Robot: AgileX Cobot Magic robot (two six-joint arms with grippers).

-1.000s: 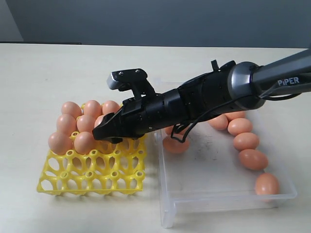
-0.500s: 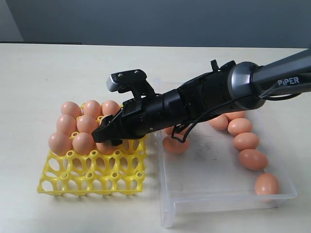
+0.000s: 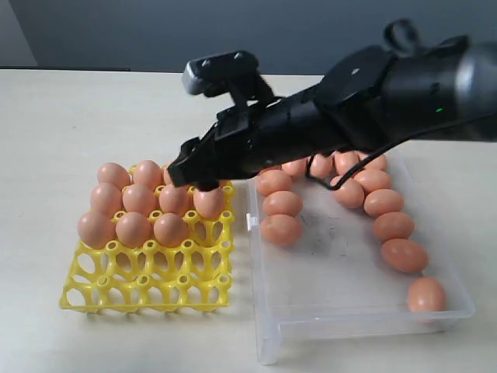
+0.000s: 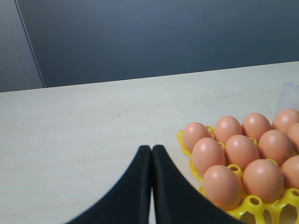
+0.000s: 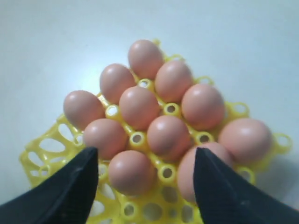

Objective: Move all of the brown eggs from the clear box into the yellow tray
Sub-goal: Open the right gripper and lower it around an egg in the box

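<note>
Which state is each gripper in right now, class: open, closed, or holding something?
Left gripper: closed, holding nothing.
Right gripper: open, holding nothing.

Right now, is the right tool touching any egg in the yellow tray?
Apart. The exterior view shows the right tool hanging above the brown eggs; the right wrist view shows its open fingers empty, the yellow tray well below.

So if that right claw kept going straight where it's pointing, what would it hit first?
Probably the brown eggs already sitting in the yellow tray; the open right gripper aims down at them, with nothing between. Exact depth is hard to judge.
</note>
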